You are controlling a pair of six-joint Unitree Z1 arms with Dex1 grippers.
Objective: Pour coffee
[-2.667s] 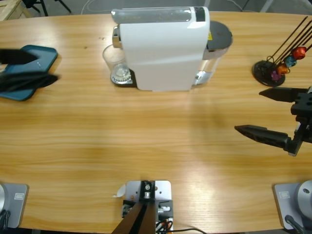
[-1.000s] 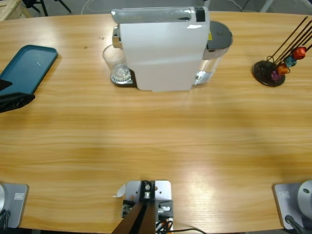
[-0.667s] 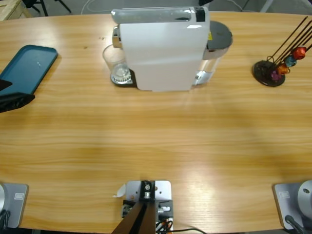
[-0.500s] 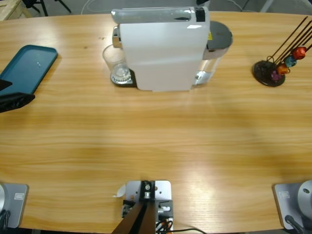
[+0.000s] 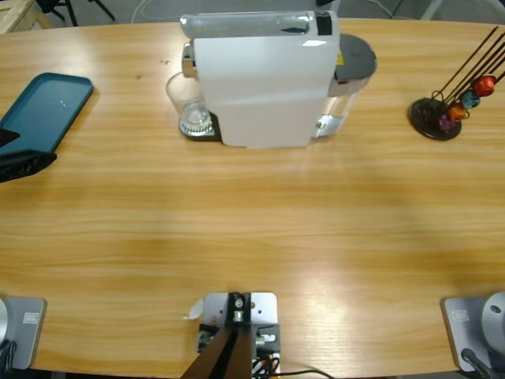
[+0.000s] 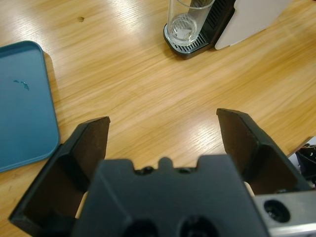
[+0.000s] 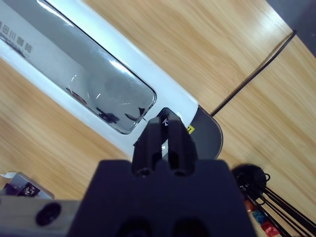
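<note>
A white coffee machine point(image 5: 264, 79) stands at the table's far middle. A small clear glass point(image 5: 188, 103) sits on its drip tray under the spout, seen also in the left wrist view as the glass point(image 6: 189, 22). No tan coffee shows in it. My left gripper point(image 6: 165, 123) is open and holds nothing. It hovers at the table's left edge point(image 5: 30, 148), beside the teal tray and well short of the glass. My right gripper point(image 7: 165, 122) is shut with nothing in it. Its tips point down at the machine's top point(image 7: 98, 94), by the end of the clear lid window.
A teal tray point(image 5: 49, 103) lies at the far left, seen also as the tray point(image 6: 22, 108). A black capsule stand point(image 5: 435, 118) with coloured capsules on wire rods sits at the far right. The machine's grey water tank point(image 5: 353, 59) juts out to its right.
Since 2.7 s ago the right gripper has left the table's right side and the left gripper has drawn back to the left edge. Nothing has moved in the last second.
</note>
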